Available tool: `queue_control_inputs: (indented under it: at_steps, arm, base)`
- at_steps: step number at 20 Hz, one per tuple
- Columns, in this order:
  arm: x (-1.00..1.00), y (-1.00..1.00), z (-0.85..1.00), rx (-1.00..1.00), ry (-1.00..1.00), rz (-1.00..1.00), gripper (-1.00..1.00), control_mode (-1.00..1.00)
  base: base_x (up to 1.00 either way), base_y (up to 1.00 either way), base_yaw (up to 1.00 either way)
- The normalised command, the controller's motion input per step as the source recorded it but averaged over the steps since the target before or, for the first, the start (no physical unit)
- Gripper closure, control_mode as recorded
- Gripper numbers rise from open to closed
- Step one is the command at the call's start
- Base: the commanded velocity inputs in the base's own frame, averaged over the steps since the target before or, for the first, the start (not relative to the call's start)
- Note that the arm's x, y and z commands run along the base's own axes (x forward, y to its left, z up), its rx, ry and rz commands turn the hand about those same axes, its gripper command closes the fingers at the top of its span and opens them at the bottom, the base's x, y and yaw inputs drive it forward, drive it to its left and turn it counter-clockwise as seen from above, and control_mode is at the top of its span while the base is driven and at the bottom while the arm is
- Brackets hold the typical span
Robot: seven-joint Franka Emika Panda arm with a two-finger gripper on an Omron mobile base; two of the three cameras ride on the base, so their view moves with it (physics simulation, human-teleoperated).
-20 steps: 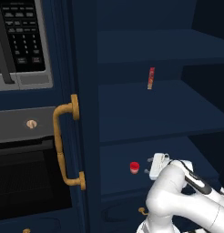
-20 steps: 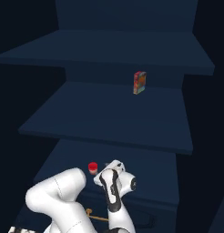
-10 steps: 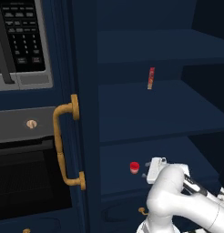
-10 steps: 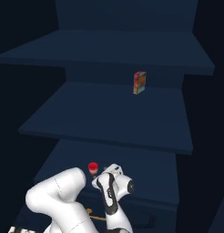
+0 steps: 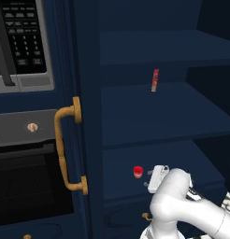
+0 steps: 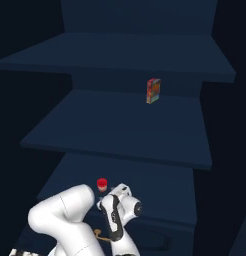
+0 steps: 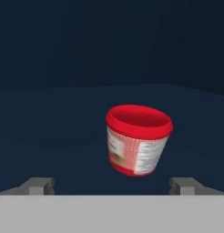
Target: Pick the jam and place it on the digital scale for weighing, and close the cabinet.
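Bent low at the elbow, white arm reaching forward into the tall navy blue cabinet [image 5: 89, 116], wrist level with the lowest open shelf. Two-finger gripper [image 7: 114, 185] spread wide, holding nothing, fingertips [image 7: 38, 185] flanking the view just short of the jar. One small red-lidded jam jar [image 7: 137, 140] with a whitish-pink body, upright near the front edge of that lowest shelf, just beyond the hand. One thin red-orange packet [image 5: 155, 80], upright toward the back of the shelf above. One curved brass handle [image 5: 65, 149] on the open door.
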Motion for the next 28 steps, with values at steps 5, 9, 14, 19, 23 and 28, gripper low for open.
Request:
queue_control_inputs:
  at_steps: [5, 9, 14, 19, 23, 28]
  arm:
    - [0.13, 0.04, 0.08, 0.00, 0.00, 0.00, -1.00, -1.00]
    - [0.33, 0.03, 0.03, 0.00, 0.00, 0.00, -1.00, -1.00]
    - [0.20, -0.01, 0.03, 0.00, 0.01, 0.00, -1.00, -1.00]
    - [0.15, -0.03, 0.00, 0.00, 0.06, 0.00, -1.00, -1.00]
    - [0.22, -0.19, 0.00, 0.06, 0.03, 0.00, -1.00, -1.00]
    - [0.28, -0.36, 0.03, 0.09, 0.02, 0.00, -1.00, -1.00]
  base:
    - [0.00, 0.00, 0.00]
    - [0.00, 0.00, 0.00]
    - [0.00, 0.00, 0.00]
    - [0.00, 0.00, 0.00]
    - [0.00, 0.00, 0.00]
    - [0.00, 0.00, 0.00]
